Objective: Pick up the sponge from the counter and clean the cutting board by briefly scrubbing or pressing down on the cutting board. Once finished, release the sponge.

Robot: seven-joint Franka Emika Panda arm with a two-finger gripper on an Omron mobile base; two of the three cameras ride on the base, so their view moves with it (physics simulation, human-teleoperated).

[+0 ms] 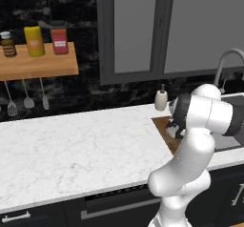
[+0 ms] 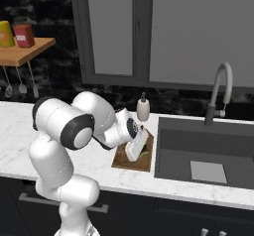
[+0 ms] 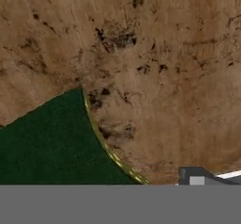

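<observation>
On the brown, dark-grained cutting board (image 3: 155, 53) lies the dark-green, yellow-edged sponge (image 3: 52, 143); tool (image 2: 140, 149) grip unclear.

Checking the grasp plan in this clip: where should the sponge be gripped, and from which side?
The sponge lies flat on the cutting board, dark green face up, a thin yellow-green edge showing. It looks best taken from straight above, fingers closing across its short side walls, since it is low and flat. The gripper already hangs close over it.
</observation>
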